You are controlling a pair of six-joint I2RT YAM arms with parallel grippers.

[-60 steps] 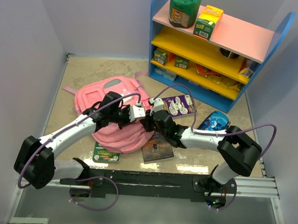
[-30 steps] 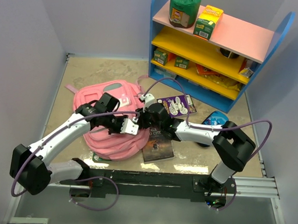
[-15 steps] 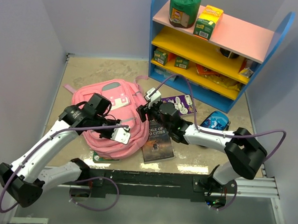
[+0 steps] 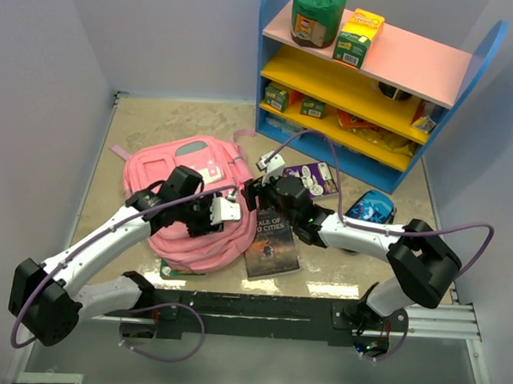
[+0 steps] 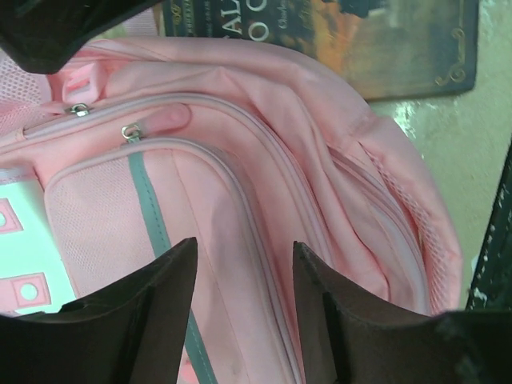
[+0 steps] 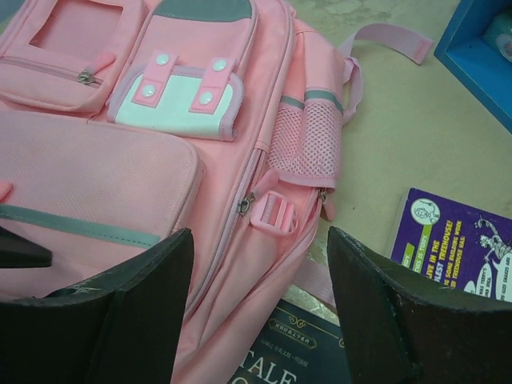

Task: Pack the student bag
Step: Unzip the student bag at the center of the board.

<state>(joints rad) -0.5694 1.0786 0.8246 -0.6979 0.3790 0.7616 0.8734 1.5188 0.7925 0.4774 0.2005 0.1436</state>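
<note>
The student bag [image 4: 184, 175] is a soft pink backpack lying front side up on the table's left half. My left gripper [image 4: 219, 210] hovers open over its right part. In the left wrist view the left gripper [image 5: 244, 268] has both fingers [image 5: 152, 312] apart above the bag's pink fabric [image 5: 264, 184] and zip seams, holding nothing. My right gripper [image 4: 250, 194] stands open at the bag's right edge. In the right wrist view the right gripper [image 6: 260, 234] looks down on the bag [image 6: 120, 184], its side buckle and mesh pocket.
A dark book [image 4: 273, 240] lies against the bag's right side, also in the wrist views [image 6: 296, 356] [image 5: 352, 40]. A purple book [image 4: 311, 178] and a blue object [image 4: 372, 207] lie further right. A green book [image 4: 173, 271] pokes out under the bag. A blue shelf unit [image 4: 374, 78] stands at the back right.
My left gripper has opened and swung back right over the bag. The bag, bunched up earlier, now lies flatter. The dark book is uncovered. The right gripper has risen a little, shifted sideways and opened.
</note>
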